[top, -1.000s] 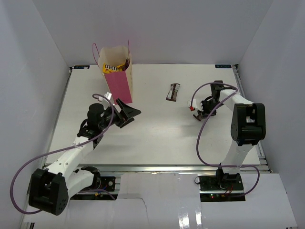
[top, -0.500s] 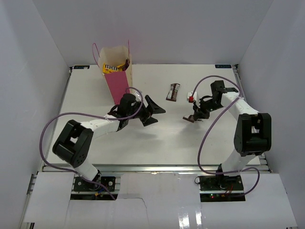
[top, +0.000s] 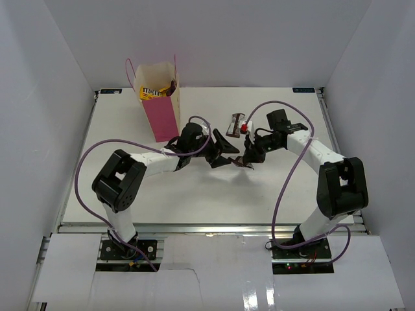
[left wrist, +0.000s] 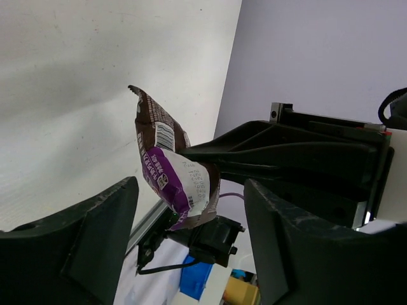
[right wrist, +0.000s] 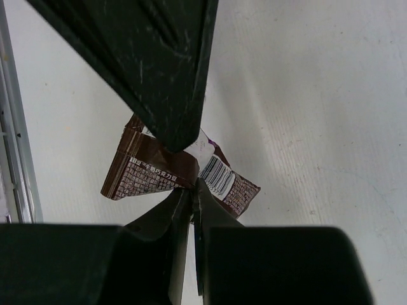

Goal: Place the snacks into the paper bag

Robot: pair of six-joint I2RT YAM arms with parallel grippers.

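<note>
Mid sect. of snack wrapper [right wrist: 137,178] behind right claw [right wrist: 186,168]; paper bag [top: 162,120] contents mostly hidden

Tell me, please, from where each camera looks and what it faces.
Top external: above and behind the bases, looking down at the table and paper bag; both arms show.
Left wrist: on the left arm, looking between the fingers of the open left claw at the brown snack.
Right wrist: on the right arm, looking along its shut right claw at that snack.
Shared: both wrist views show the snack pinched by the right claw.

Newly mid-table: brown snack [left wrist: 170,173] in right jaws, now between left jaws.
</note>
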